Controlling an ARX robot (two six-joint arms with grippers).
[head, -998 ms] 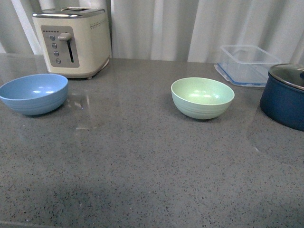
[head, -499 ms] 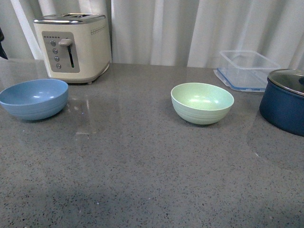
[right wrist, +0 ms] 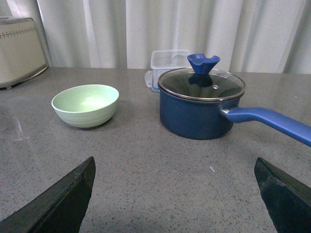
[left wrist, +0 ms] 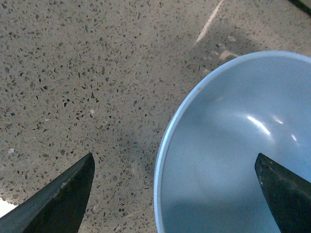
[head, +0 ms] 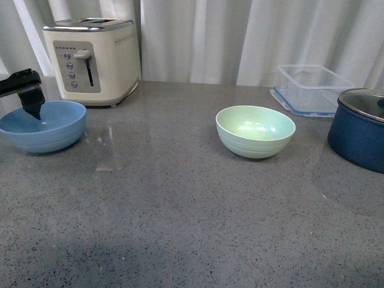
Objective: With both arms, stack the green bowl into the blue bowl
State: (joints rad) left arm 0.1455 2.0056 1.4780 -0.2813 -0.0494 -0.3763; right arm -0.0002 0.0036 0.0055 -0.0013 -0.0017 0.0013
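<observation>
No words, brands or numbers to read anywhere here. The toaster (head: 93, 57) shows a row of tiny marks along the top of its grey control panel (head: 77, 65), too small to make out.

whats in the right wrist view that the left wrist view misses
Only the right wrist view shows the green bowl, lidded pot, container, toaster and curtain. Only the left wrist view shows the blue bowl, close up, with its rim between the fingers of the open left gripper. Both show the speckled counter and spread fingertips; the right gripper is open too.
</observation>
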